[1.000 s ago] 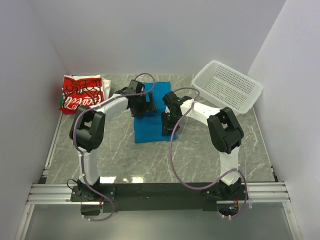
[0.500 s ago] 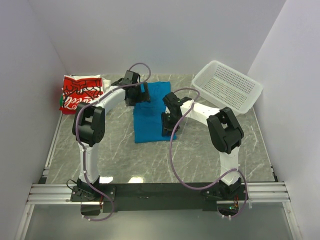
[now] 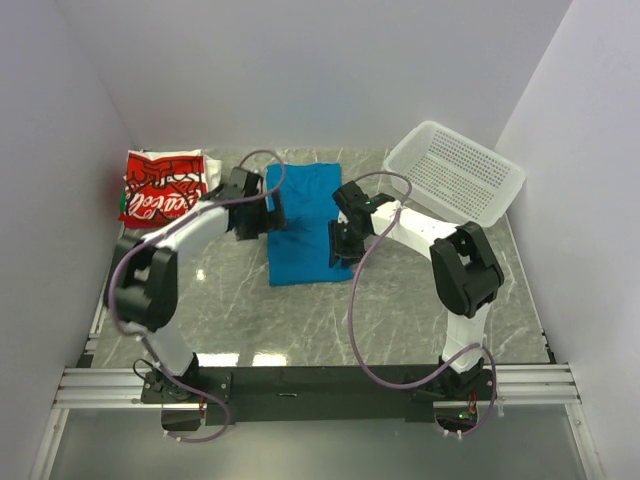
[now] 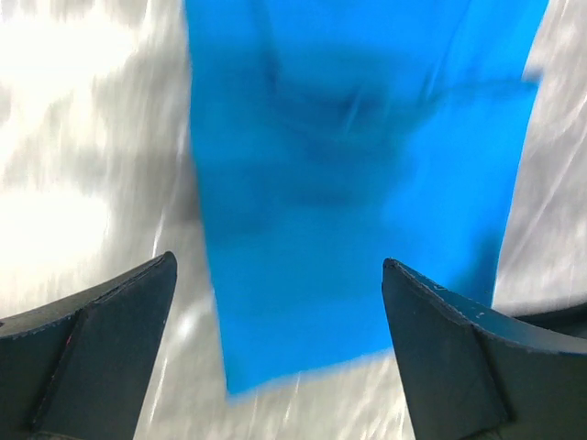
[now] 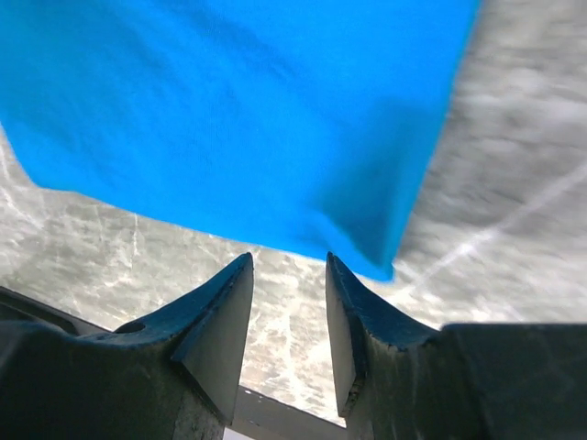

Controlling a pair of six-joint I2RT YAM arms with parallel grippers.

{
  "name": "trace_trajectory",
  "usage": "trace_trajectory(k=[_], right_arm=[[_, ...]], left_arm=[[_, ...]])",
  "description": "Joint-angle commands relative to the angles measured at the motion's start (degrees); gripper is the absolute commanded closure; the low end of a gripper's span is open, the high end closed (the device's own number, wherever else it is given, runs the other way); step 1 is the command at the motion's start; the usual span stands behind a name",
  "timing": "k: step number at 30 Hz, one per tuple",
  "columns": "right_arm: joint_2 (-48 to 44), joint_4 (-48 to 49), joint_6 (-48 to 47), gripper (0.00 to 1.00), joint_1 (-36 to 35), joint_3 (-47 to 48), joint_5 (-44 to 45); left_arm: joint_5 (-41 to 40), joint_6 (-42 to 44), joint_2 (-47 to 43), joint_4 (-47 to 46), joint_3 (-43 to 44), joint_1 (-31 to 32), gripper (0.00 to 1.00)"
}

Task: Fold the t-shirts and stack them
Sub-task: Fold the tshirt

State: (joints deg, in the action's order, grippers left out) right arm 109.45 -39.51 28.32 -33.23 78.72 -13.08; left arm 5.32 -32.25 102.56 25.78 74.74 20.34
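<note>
The bright-blue t-shirt [image 3: 300,225] lies folded into a long rectangle on the marble table. The red-and-white t-shirt [image 3: 160,187] lies folded at the far left. My left gripper [image 3: 260,212] hangs at the blue shirt's left edge, open wide. In the left wrist view the blue t-shirt [image 4: 358,174] and its near corner show between the spread fingers [image 4: 110,339], with nothing held by the left gripper [image 4: 278,266]. My right gripper [image 3: 342,245] is over the shirt's right edge. The right gripper [image 5: 287,261] stands partly open and empty, just short of the blue t-shirt's corner [image 5: 275,119].
A white perforated basket [image 3: 455,170] sits tilted at the back right corner. White walls close in the table on three sides. Bare marble [image 3: 400,310] lies in front of the blue shirt and to its right.
My left arm has swung left, off the top of the blue shirt to its left edge. The right arm has shifted only slightly. The blue shirt lies as before.
</note>
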Motion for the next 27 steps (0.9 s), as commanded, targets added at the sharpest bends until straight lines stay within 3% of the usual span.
trace_trajectory(k=[1,5,14,27], right_arm=[[-4.94,-0.66,-0.01,0.55,1.33,-0.58,3.93],[-5.91,-1.71,-0.02,0.54,1.86,-1.9,6.31],[-6.36,1.97,1.13,0.53,3.53,-7.7,6.14],[-3.29,6.72,3.06,0.53,2.3,-10.26,4.9]], left_arm=[[2.85,-2.64,-9.91,-4.42,-9.68,0.32,0.01],[4.96,-4.75,-18.08,-5.48,-19.17,0.93,0.01],[3.99,-7.56,-28.54,-3.9,-29.9,1.9,0.01],[2.24,-7.48,-34.89,-0.12,-33.43,1.9,0.01]])
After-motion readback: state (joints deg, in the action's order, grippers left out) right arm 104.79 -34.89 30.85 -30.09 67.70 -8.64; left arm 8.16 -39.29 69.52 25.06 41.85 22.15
